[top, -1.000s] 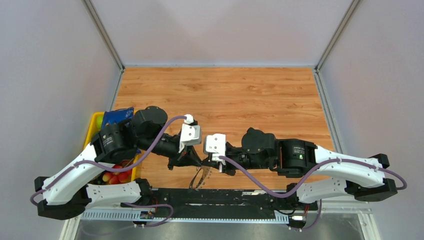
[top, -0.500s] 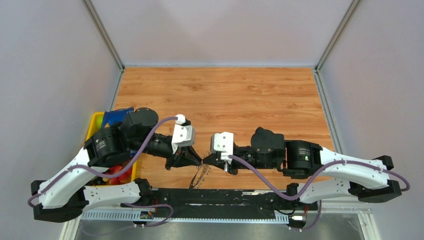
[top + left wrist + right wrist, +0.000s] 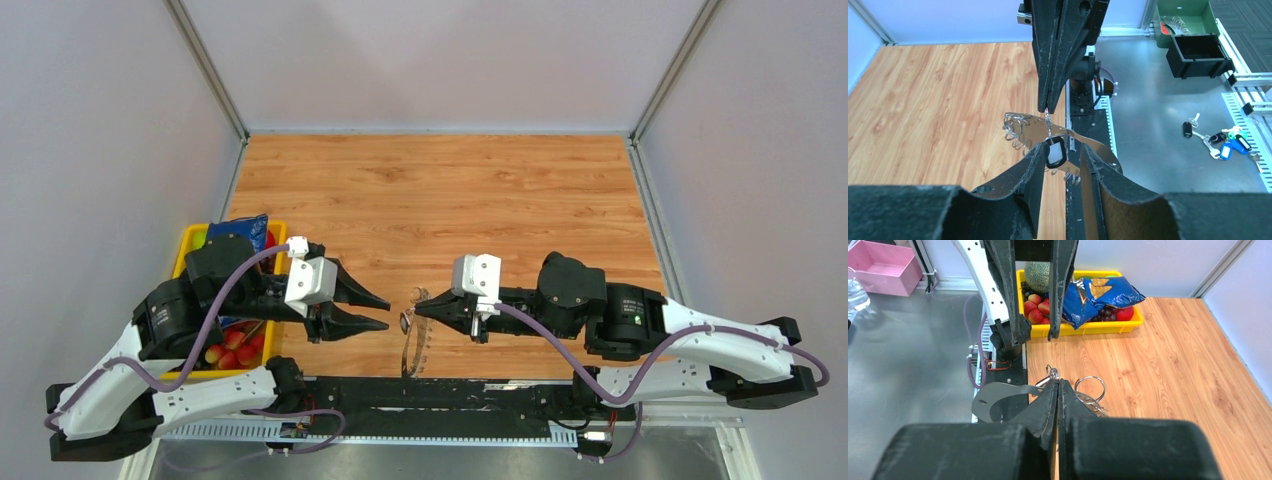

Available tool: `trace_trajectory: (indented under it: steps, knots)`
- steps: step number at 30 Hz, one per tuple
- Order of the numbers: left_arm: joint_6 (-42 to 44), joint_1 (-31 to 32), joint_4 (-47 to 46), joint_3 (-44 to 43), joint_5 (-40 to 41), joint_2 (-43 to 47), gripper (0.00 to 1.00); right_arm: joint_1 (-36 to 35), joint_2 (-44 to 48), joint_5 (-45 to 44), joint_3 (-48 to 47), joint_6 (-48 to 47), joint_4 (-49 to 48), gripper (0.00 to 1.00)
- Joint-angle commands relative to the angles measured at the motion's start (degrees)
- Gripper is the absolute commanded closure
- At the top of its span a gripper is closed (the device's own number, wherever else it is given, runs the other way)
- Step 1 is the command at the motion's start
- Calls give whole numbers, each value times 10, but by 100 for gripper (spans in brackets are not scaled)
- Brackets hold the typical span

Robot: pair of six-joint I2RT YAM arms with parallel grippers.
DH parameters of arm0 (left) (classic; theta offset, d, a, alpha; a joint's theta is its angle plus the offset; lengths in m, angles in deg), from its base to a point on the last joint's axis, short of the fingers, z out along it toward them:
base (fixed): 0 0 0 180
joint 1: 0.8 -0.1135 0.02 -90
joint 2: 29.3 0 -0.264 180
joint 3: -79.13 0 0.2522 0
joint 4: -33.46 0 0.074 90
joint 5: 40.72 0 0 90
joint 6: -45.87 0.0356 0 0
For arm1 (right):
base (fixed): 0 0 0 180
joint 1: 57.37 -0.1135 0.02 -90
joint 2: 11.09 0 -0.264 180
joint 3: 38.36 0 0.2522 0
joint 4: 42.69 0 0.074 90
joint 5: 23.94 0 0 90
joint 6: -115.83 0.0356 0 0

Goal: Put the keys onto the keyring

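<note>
The left tool (image 3: 386, 314) is seen with its jaws parted and nothing gripped. In the top view it stands a little apart from the load and is aimed at it. The right tool (image 3: 418, 308) is closed tight. As far as can be told, it is pinched on the small link of the key, and the keyring hangs below its tips over the near edge of the table (image 3: 450, 200). From just under those tips the key (image 3: 1055, 153) dangles by this small link. In the left wrist view its black head is lined up with the gap of the left tool. Whether the link is fully threaded onto the ring cannot be told.

The step is judged to be the handling of this key at the ring, with the task partly done at best. To do it well, the ring should be held steady and clear of the table by the right tool, so that the fringe of small rings (image 3: 1015, 131) is not snagged. The black head, not the thin link, should be taken by the left tool, squarely across its flat sides. The jaws should be closed slowly, since the key hangs free and may be knocked aside. The approach is best made straight along the line between the two tools. Room should be left for the yellow basket (image 3: 190, 245) beside the left arm.
</note>
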Motion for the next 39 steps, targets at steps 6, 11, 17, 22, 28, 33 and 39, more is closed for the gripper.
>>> trace_trajectory:
  steps: [6,11,17,22,28,33,39]
  knots:
    - [-6,1,-53,18,16,-21,59,1,13,-11,-4,10,-69,100]
    - [-4,1,-58,22,10,-28,59,1,16,-13,-6,11,-76,100]
    - [-4,1,-60,23,9,-30,71,1,18,-12,-1,11,-87,100]
    - [-6,1,-67,23,13,-30,91,1,24,-17,9,12,-104,100]
    - [-6,1,-74,22,18,-31,99,1,29,-23,31,12,-142,100]
    - [-6,1,-79,21,18,-30,100,1,34,-31,64,16,-197,100]
    - [-4,1,-81,23,22,-29,100,0,46,-47,118,20,-292,100]
